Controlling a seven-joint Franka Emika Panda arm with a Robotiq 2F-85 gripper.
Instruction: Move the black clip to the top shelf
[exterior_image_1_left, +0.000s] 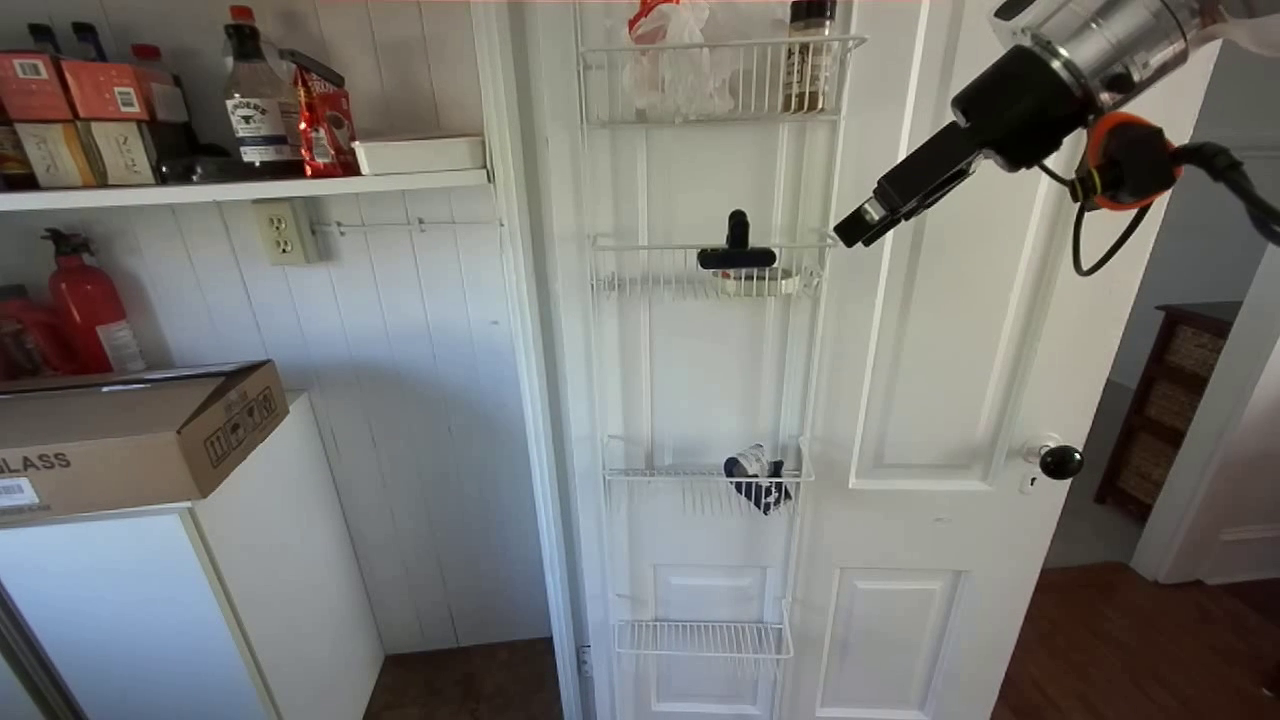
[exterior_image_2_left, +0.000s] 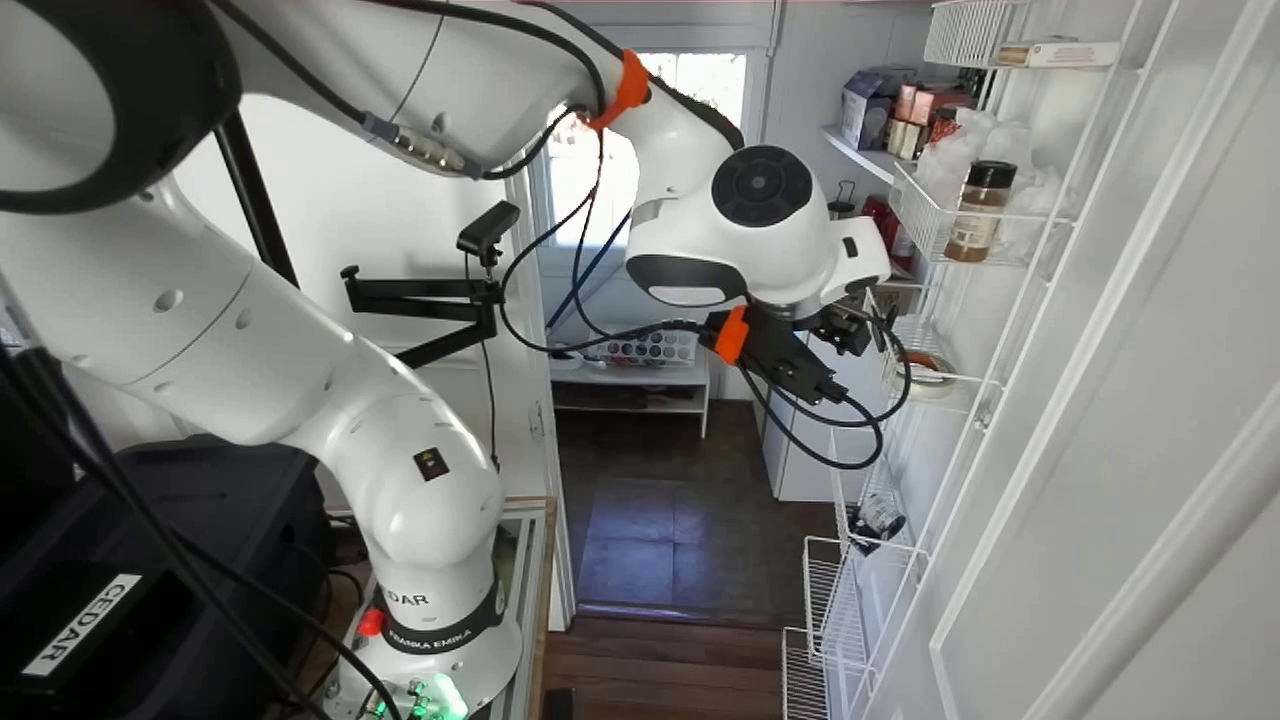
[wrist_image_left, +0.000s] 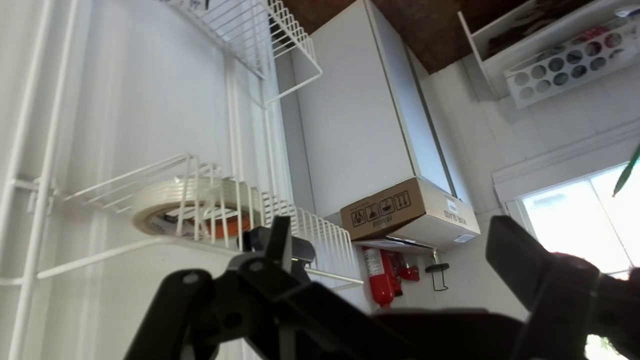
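hand was spread, gripping nothing | clip sat at its 9 o'clock in an exterior view | sloppy nudge could've dropped it

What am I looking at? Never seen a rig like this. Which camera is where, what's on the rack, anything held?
It's one white robot arm ending in a black two-fingered gripper. Two cameras stand outside it: in an exterior view you face a white wire rack against a door; in an exterior view you see the arm's base too. The third rides at the arm's end; its picture is upside down, with the floor at the top.

The black clip sits at the front rim of a wire basket with a roll of tape in it. Higher up are a plastic bag and a jar; lower down, a black-and-white thing I can't identify.

Nothing is held: the gripper is open.
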